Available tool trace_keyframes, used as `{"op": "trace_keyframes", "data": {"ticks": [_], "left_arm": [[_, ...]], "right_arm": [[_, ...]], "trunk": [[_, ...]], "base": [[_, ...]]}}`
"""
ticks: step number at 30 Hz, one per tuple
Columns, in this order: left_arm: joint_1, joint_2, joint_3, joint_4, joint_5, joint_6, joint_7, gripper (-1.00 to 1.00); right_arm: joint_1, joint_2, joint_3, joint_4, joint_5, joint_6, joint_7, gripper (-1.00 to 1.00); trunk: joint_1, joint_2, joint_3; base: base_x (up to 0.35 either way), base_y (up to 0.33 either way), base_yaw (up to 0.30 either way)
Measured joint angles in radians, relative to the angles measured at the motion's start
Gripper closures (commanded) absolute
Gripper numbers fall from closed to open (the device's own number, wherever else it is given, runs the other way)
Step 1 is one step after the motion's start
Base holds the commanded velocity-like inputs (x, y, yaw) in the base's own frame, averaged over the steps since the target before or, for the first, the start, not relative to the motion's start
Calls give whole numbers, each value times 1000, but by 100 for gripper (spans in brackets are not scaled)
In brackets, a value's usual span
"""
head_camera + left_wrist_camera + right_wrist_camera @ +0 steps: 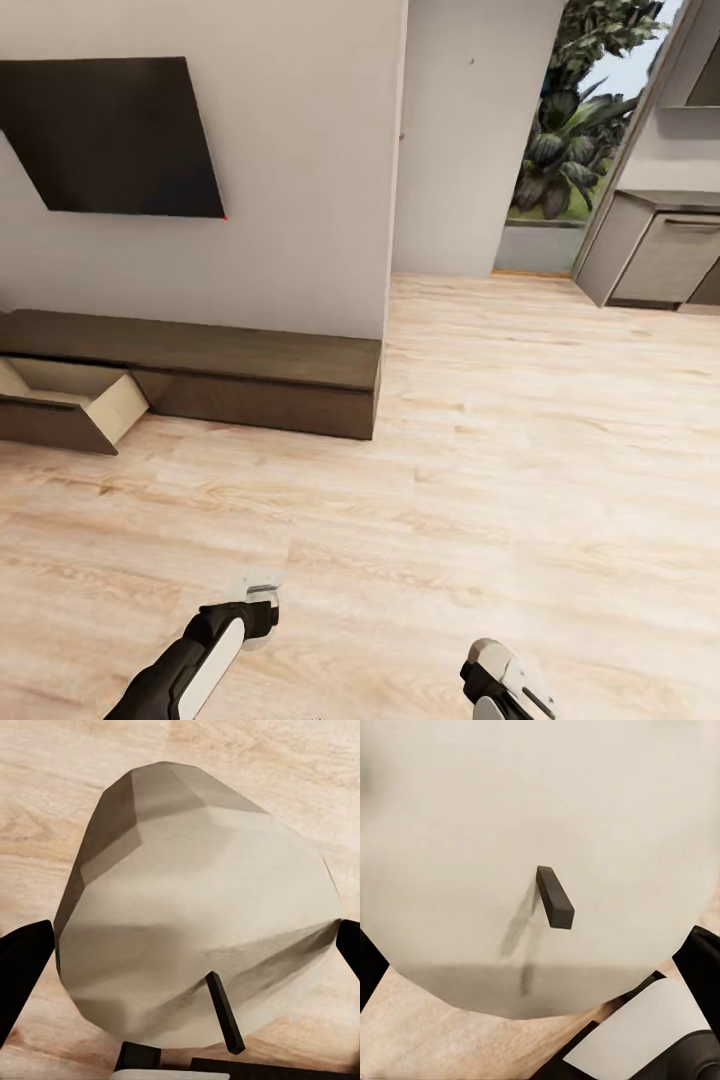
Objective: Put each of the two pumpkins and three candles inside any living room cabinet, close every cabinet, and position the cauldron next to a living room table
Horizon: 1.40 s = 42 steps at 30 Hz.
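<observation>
Head view puts you on a pale wooden floor (480,440) facing a white wall with a dark screen (115,135) hung on it. Ahead of your fingers and off to the left runs the cabinet (230,375), long, low and dark brown, with one drawer (60,405) pulled open at its left end. It looks empty in the part you can see.

You are mid-delivery, by my reading: each arm carries a candle. Left wrist view shows one pale candle (195,915) with a dark wick, clamped between the left gripper (187,945) fingers, which are spread as wide as the candle. Right wrist view shows the other candle (532,870) held likewise by the right gripper (529,967).

Next, drive left towards the open drawer and lower both candles in. Nothing on the floor blocks the way. Grey kitchen cupboards (660,250) stand well apart, ahead and to the right.
</observation>
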State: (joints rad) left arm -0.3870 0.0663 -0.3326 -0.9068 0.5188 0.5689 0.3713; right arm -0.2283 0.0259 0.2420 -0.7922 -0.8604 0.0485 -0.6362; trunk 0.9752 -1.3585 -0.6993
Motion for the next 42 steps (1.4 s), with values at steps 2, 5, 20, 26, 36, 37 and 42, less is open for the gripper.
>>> {"op": "trace_keyframes", "data": {"ticks": [2, 5, 20, 26, 36, 37, 42], "left_arm": [[0, 0, 0, 0, 0, 0, 0, 100], [0, 0, 0, 0, 0, 0, 1, 100], [0, 0, 0, 0, 1, 0, 0, 100], [0, 0, 0, 0, 1, 0, 1, 100], [1, -1, -1, 0, 1, 0, 1, 100], [0, -1, -1, 0, 1, 0, 1, 100], [0, -1, -1, 0, 1, 0, 1, 100]], "right_arm": [[0, -1, 0, 0, 0, 0, 0, 100], [0, -1, 0, 0, 0, 0, 0, 100], [0, -1, 2, 0, 0, 1, -1, 100], [0, -1, 1, 0, 0, 0, -1, 100], [0, -1, 1, 0, 0, 0, -1, 100], [0, -1, 1, 0, 0, 0, 0, 100], [0, -2, 0, 0, 1, 0, 0, 100]], "trunk": [[0, 0, 0], [0, 0, 0], [0, 0, 0], [0, 0, 0], [0, 0, 0], [0, 0, 0], [0, 0, 0]], "base": [[0, 0, 291], [0, 0, 291], [0, 0, 291], [0, 0, 276], [0, 0, 280], [0, 0, 286], [0, 0, 286]]}}
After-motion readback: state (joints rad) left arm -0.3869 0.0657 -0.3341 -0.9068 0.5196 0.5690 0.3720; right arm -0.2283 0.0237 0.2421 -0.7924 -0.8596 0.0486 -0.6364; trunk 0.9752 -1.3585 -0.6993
